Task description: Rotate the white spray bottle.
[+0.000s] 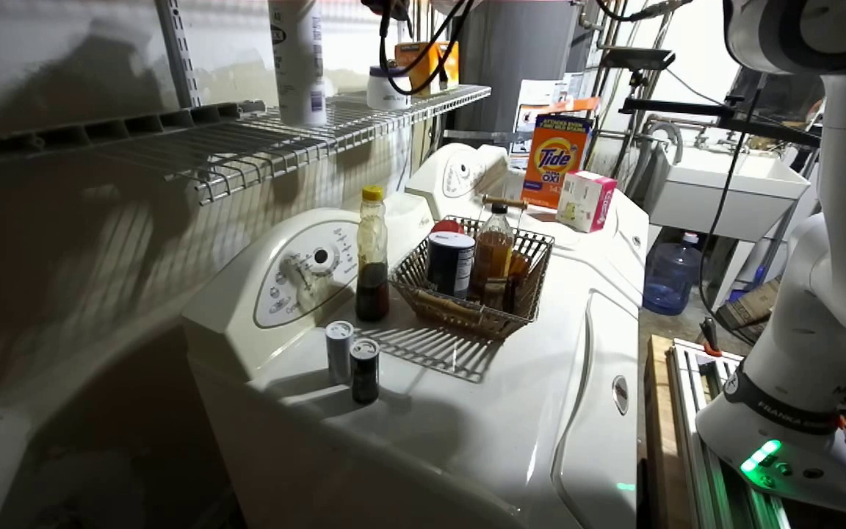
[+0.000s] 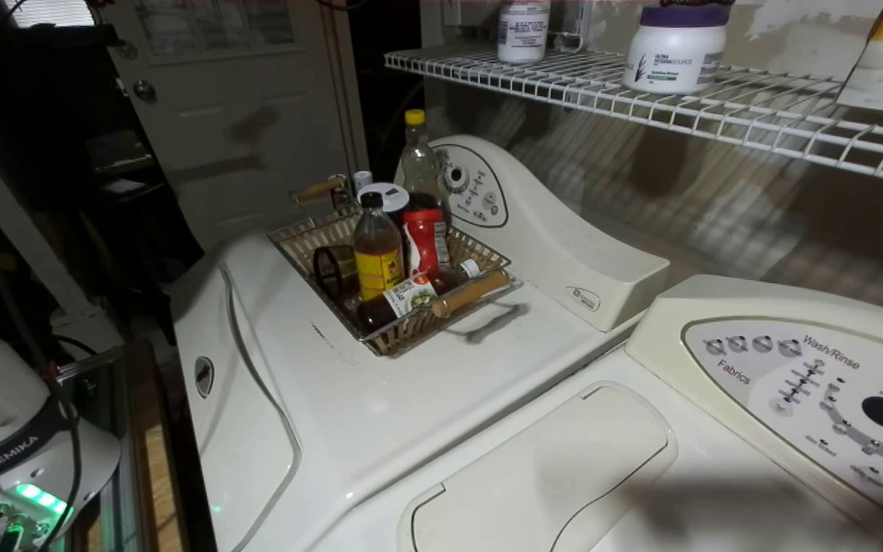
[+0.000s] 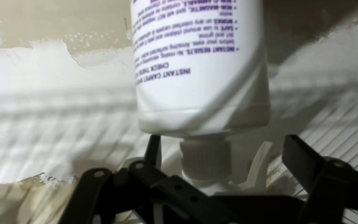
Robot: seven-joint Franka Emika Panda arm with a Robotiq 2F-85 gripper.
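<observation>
The white spray bottle (image 1: 300, 70) stands upright on the wire shelf (image 1: 364, 121). Its lower part also shows in an exterior view (image 2: 524, 32); its top is cut off in both exterior views. In the wrist view, which is upside down, the bottle (image 3: 197, 77) shows purple text, a ribbed neck collar and a white trigger. My gripper (image 3: 222, 143) is open, with one finger on each side of the neck and trigger. Gaps show between the fingers and the collar and trigger. The spray head is partly hidden behind the gripper. The fingertips are out of sight in both exterior views.
A white jar (image 2: 674, 55) and an orange box (image 1: 423, 67) stand on the same shelf. Black cables (image 1: 423, 66) hang near the jar. The wall is behind the bottle. Below, a basket (image 1: 460, 312) of bottles and a yellow-capped bottle (image 1: 372, 257) stand on a white machine.
</observation>
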